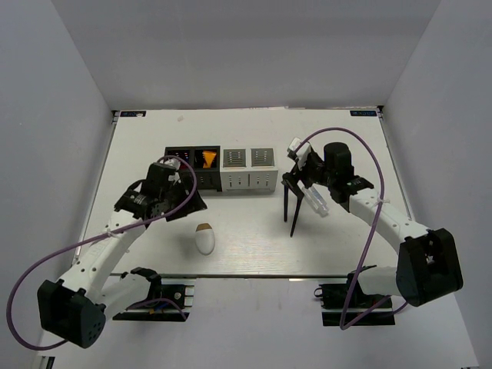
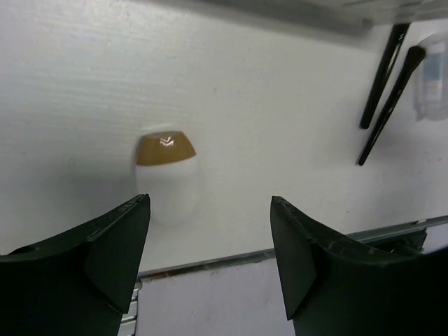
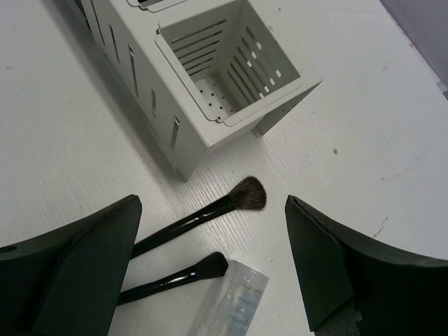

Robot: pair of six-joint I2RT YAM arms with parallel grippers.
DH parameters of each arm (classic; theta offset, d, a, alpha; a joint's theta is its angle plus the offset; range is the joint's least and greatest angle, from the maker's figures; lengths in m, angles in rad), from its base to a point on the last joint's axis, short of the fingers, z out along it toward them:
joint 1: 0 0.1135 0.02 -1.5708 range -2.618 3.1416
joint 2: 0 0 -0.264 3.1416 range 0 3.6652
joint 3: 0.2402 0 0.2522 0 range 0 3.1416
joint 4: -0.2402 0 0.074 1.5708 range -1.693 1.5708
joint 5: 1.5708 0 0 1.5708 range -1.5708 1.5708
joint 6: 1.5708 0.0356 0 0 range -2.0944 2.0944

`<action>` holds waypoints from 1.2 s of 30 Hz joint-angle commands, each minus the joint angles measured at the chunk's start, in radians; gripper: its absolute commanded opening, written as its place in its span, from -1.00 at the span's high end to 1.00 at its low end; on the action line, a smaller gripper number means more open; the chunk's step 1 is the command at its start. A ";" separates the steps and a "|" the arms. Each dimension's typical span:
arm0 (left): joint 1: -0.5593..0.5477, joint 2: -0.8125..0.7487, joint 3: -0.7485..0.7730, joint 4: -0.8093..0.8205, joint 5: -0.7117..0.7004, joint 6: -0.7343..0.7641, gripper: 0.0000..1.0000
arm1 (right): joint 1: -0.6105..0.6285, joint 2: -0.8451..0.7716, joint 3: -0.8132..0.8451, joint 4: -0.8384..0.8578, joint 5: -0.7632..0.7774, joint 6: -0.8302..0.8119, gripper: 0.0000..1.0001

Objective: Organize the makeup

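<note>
our left gripper (image 2: 210,201) and right gripper (image 3: 213,203) hang wide apart, empty. the orange tube (image 1: 207,159) is in a box (image 1: 207,181); egg (image 2: 166,185), brushes (image 3: 203,215) and bottle (image 3: 234,304) lie outside.

From high up behind both arm bases, the top camera looks steeply down on the whole counter (image 1: 254,231). The left wrist camera hangs low and close, facing the white egg-shaped piece (image 2: 166,178), with the two black brushes (image 2: 387,108) at its right edge. The right wrist camera looks down on those same brushes (image 3: 203,213) from nearer, beside a grey-white box (image 3: 231,77).
</note>
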 commanded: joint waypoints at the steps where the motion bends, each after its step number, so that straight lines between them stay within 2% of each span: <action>1: -0.038 -0.016 -0.025 -0.050 -0.025 -0.045 -0.59 | -0.005 -0.038 -0.012 0.000 0.007 0.015 -0.78; 6: -0.107 0.033 -0.106 -0.002 -0.071 -0.079 -0.64 | -0.005 -0.037 -0.018 -0.001 0.015 0.017 -0.78; 16: -0.227 0.263 -0.086 -0.008 -0.240 -0.105 -0.73 | -0.005 -0.047 -0.023 -0.004 0.021 0.014 -0.78; 30: -0.297 0.441 -0.032 0.088 -0.283 -0.131 -0.76 | -0.008 -0.061 -0.052 0.006 0.021 0.017 -0.78; 36: -0.307 0.492 -0.022 0.082 -0.293 -0.147 -0.76 | -0.011 -0.064 -0.056 0.009 0.019 0.023 -0.78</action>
